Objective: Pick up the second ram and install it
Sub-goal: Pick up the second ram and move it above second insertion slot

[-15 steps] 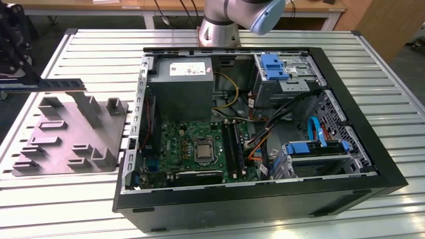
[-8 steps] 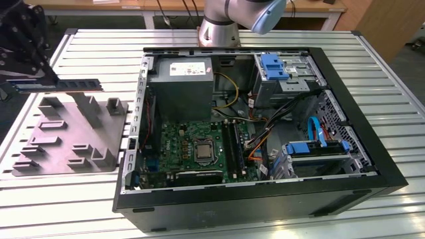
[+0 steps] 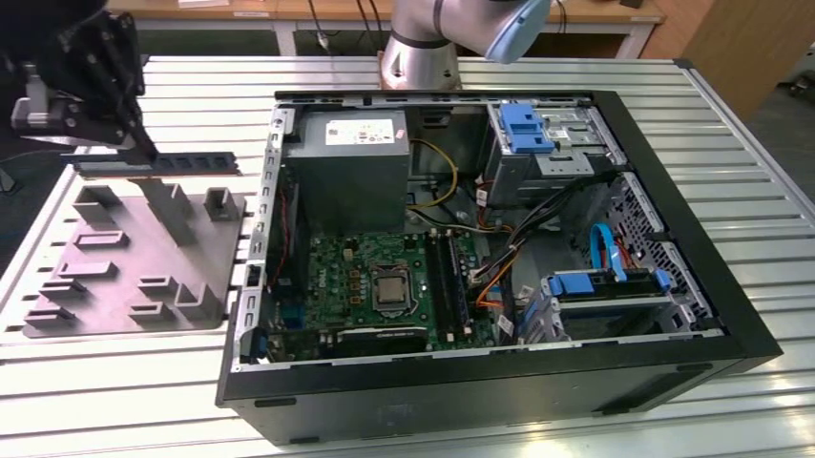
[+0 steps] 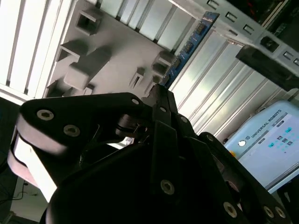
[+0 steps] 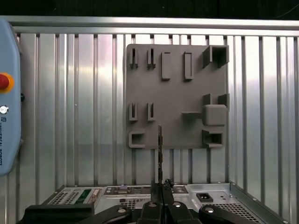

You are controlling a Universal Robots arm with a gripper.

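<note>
The hand (image 3: 137, 155) is closed narrow on the second ram (image 3: 191, 162) and holds it level above the one grey moulded plate (image 3: 128, 277). The plate lies on the slatted surface (image 3: 191, 76) beside one open computer case (image 3: 510, 377). The ram is well apart from the case's motherboard (image 3: 363, 277).

A table (image 3: 751, 124) of ribbed metal slats carries everything. A black computer case (image 3: 510, 391) lies on it with its open side up, taking the middle and the exterior view's right. Just beside it, on the exterior view's left, a grey moulded plate (image 3: 128, 277) with upright blocks lies flat on the slats. The arm's base (image 3: 421, 57) stands at the far edge, behind the case. In the first wrist view a pale blue pendant (image 5: 7, 93) rests on the slats, apart from the plate.
</note>
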